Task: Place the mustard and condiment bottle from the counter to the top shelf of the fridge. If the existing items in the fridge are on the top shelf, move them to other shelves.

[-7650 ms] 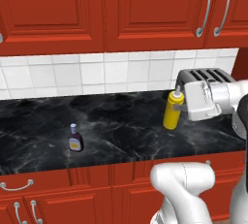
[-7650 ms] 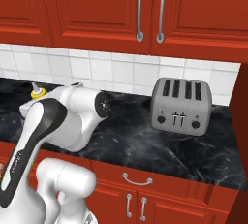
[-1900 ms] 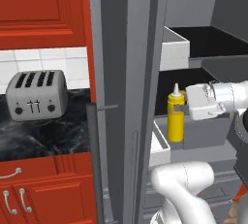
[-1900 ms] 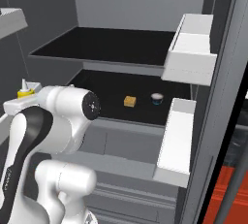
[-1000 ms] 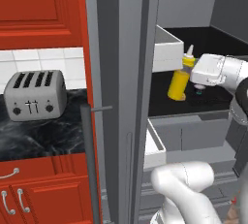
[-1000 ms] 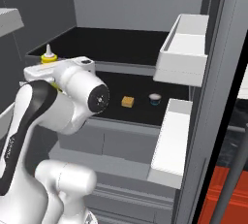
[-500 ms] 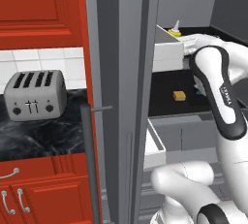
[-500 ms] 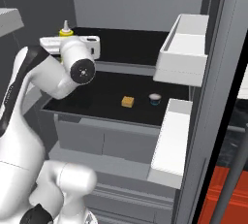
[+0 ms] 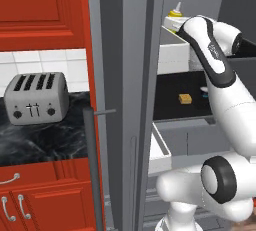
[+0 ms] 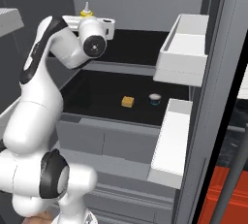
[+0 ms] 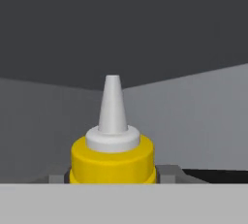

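Observation:
The mustard (image 11: 112, 146), a yellow squeeze bottle with a pale pointed nozzle, stands upright in my gripper (image 11: 112, 178), which is shut on its body. Its nozzle pokes up above the hand in the right base view, mustard (image 10: 86, 11), and in the left base view, mustard (image 9: 175, 13). My gripper (image 10: 87, 21) holds it inside the fridge at the left end of the black top shelf (image 10: 133, 48); whether the bottle touches the shelf is hidden. On the shelf below lie the orange-yellow block (image 10: 127, 101) and the white cup (image 10: 155, 98). The condiment bottle is out of view.
White door bins (image 10: 185, 48) hang on the open fridge door at the right. Grey drawers (image 10: 111, 140) sit under the lower shelf. The fridge's grey side wall (image 9: 125, 100) divides it from the black counter (image 9: 40, 142) with a silver toaster (image 9: 35, 97).
The arm has lifted the mustard from middle-shelf height up to the top shelf and reached deeper into the fridge. The block and cup have not moved.

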